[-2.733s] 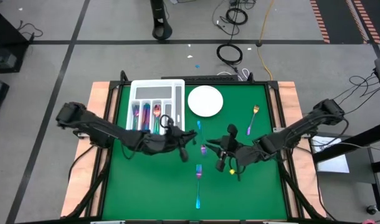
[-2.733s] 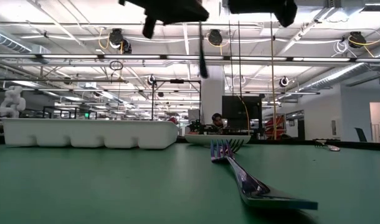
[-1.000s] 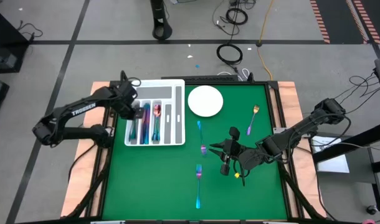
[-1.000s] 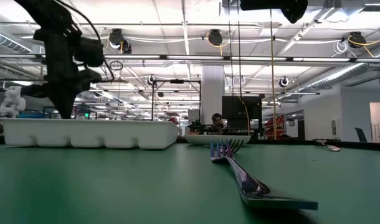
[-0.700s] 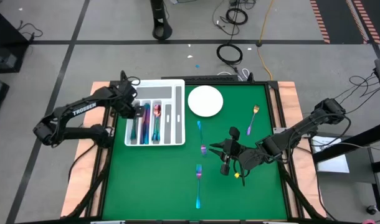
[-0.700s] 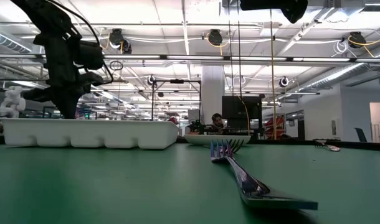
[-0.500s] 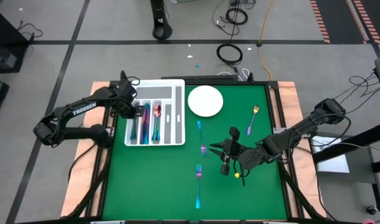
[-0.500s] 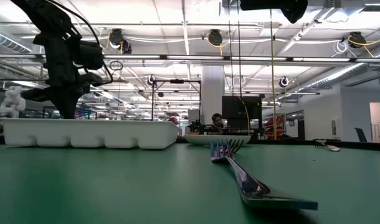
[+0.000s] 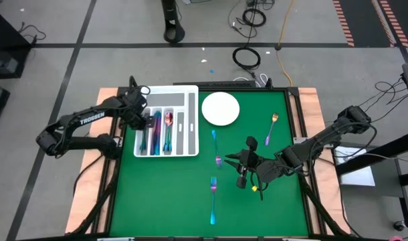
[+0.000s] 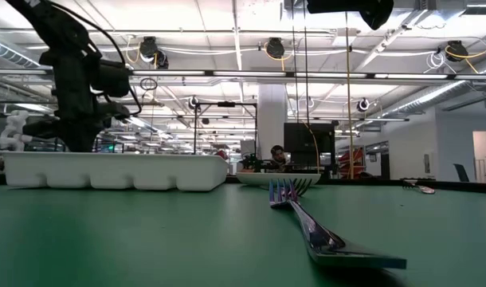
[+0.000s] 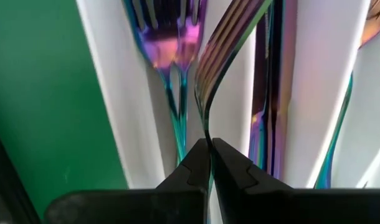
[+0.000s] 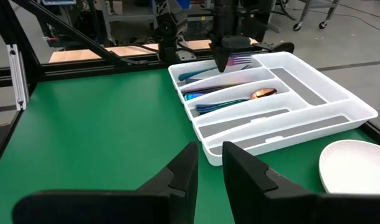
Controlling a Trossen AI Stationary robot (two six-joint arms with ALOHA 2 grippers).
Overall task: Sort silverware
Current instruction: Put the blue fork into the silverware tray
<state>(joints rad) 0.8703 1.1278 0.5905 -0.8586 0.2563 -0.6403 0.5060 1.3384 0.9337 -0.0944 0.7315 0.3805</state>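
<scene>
Table: we see a green mat with plenty of bare room along the near half; wooden borders and a dark frame mark its sides.
Tray: our white divided tray sits at the far left of the mat, close to the left edge, with the round plate just beside it.
Left gripper: we have it over the tray's leftmost slot, fingers pinched thin on the handle of a fork, tines hanging above another fork already lying there.
Right gripper: we keep it waiting above mid-table, jaws narrowly parted and holding nothing.
Done: we judge several pieces sorted; forks, a knife and a spoon shimmer in the slots.
Left: we count three loose pieces: a gold fork near the right edge, a blue and purple one, and a long fork nearer us.
Room: we judge the slot walls tight around the held fork, so release wants care.
</scene>
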